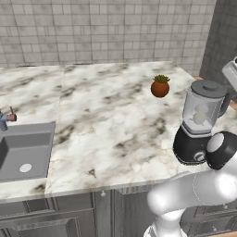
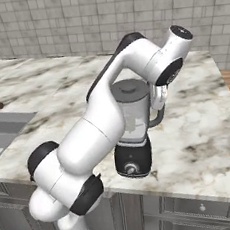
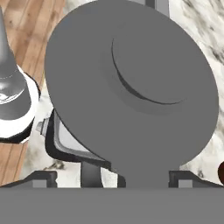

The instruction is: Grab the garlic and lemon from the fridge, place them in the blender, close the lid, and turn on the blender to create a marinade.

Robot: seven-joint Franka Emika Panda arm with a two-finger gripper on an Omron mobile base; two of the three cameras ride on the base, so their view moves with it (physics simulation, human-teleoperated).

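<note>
- Hand view, nearest: the lid [image 3: 131, 92], a dark grey disc with raised centre knob, sits directly under the hand [image 3: 113, 179]. Two dark finger tips [image 3: 41, 178] stand wide apart at 7 and 5 o'clock, either side of the lid's tab. Fully open, holding nothing.
- The same view shows the jar rim and black base beneath the lid at 8 o'clock, wooden floor at 10 o'clock, and marble table [image 3: 201, 26] at 2 o'clock; strips of the floor are also visible from the left base camera.
- Right base view: the white arm crosses in front of the blender [image 2: 133, 135]; the wrist hangs just above the lid [image 2: 130, 89]. The front knob on the black base is visible here. The fingers themselves cannot be made out.
- Left base view: the blender [image 1: 200, 122] stands, partly covered by the arm, near the table's [image 1: 111, 120] front edge at 3 o'clock, lid [image 1: 209, 88] seated on the jar, pale contents showing through the glass.
- Left base view: a potted plant [image 1: 160, 86] beyond the blender at 1 o'clock, apart from it.
- Sink [image 1: 23, 150] at 9 o'clock, with faucet [image 1: 5, 119]; the right base view shows its corner [image 2: 1, 134] at 9 o'clock.
- Farthest: grey tiled wall [image 1: 106, 28].
</note>
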